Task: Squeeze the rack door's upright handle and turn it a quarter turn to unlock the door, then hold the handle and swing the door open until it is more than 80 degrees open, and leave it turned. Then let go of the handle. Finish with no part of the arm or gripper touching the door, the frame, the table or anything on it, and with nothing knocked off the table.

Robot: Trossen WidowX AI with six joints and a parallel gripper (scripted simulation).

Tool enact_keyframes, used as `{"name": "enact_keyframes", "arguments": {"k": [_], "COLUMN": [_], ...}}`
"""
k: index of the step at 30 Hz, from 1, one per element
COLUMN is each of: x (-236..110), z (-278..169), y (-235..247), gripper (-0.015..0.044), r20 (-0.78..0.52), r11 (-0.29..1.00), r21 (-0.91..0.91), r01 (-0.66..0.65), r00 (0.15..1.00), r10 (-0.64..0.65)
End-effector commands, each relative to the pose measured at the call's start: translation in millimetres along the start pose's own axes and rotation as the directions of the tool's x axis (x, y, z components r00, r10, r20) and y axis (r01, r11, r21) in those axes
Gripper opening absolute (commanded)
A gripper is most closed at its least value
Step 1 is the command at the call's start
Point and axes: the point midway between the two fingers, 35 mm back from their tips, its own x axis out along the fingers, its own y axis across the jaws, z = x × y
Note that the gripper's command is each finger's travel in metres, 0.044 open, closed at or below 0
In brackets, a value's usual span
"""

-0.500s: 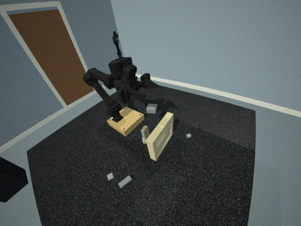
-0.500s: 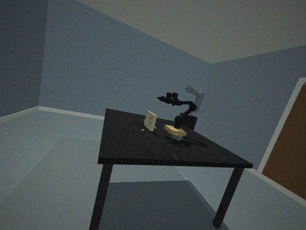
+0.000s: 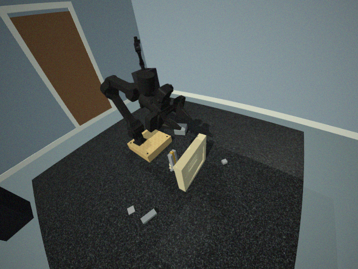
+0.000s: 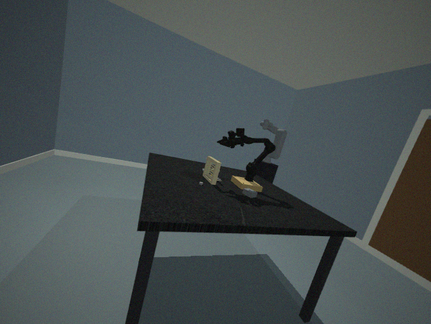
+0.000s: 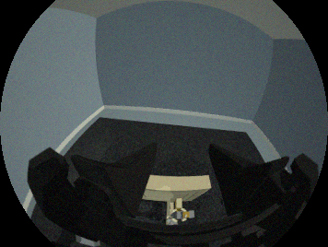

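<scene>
The cream rack frame with its door [image 3: 189, 164] [image 4: 211, 170] [image 5: 180, 182] stands upright on the dark table. The door looks closed, but its edges are too small to tell. The grey-and-orange handle [image 3: 174, 158] [image 5: 185, 214] stands out from the side facing the arm and looks upright; it is mostly hidden behind the rack in the exterior view. My gripper [image 3: 186, 124] [image 4: 218, 141] [image 5: 183, 147] is open and empty. It is in the air, higher than the rack and on the arm's side of it, touching nothing. In the wrist view the rack and handle show low between the fingers.
The arm's wooden base [image 3: 157, 142] [image 4: 244, 182] is behind the handle. A grey block [image 3: 180, 130] [image 4: 250, 192] lies beside the base. A small white cube [image 3: 224, 161] [image 4: 200, 183] lies beyond the rack. Two pale blocks [image 3: 131, 209] [image 3: 148, 216] lie off to one side.
</scene>
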Motion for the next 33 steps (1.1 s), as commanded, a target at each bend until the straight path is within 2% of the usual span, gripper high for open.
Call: {"name": "enact_keyframes", "arguments": {"k": [1, 8, 16, 24, 33], "x": [9.7, 22.3, 28.1, 25.8, 15.7], "z": [-10.6, -31.3, -54.3, -74.8, -93.5], "y": [-4.3, -11.5, -17.7, -22.1, -26.4], "gripper": [0.0296, 0.0296, 0.0296, 0.0296, 0.0296], "r20": [-0.102, -0.295, -0.499, -0.678, -0.838], "r11": [1.000, 1.000, 0.999, 0.999, 0.999], "r21": [-0.014, -0.028, -0.031, -0.022, 0.000], "r01": [0.004, 0.004, -0.007, -0.024, -0.044], "r00": [0.995, 0.955, 0.866, 0.735, 0.545], "r10": [-0.005, -0.012, -0.009, 0.002, 0.024]}}
